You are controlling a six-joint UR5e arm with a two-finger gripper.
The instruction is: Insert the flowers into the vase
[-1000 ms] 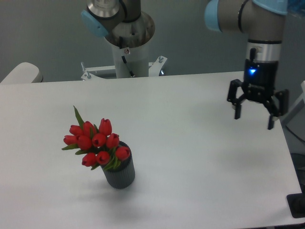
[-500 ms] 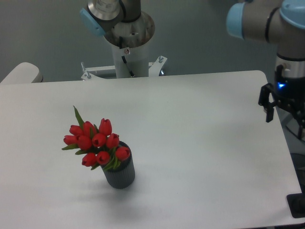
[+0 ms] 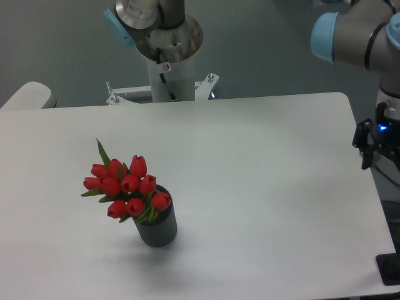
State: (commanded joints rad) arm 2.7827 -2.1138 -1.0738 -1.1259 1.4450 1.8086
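Note:
The flowers (image 3: 128,187), a tight bunch of red tulip buds with green leaves, stand in the vase (image 3: 159,229), a small dark grey ribbed cylinder on the left front part of the white table. The bunch leans to the left over the rim. My gripper (image 3: 387,156) is far to the right, at the table's right edge and partly cut off by the frame. One dark finger (image 3: 365,155) shows, spread well away from the wrist axis, so the jaws stand open and hold nothing.
The white table (image 3: 262,187) has its right edge under the gripper. The arm's base column (image 3: 169,56) stands behind the far edge. A pale rounded object (image 3: 28,95) sits at the far left.
The gripper has moved to the right and slightly down, away from the vase, until it is partly out of frame. The flowers and vase have not moved.

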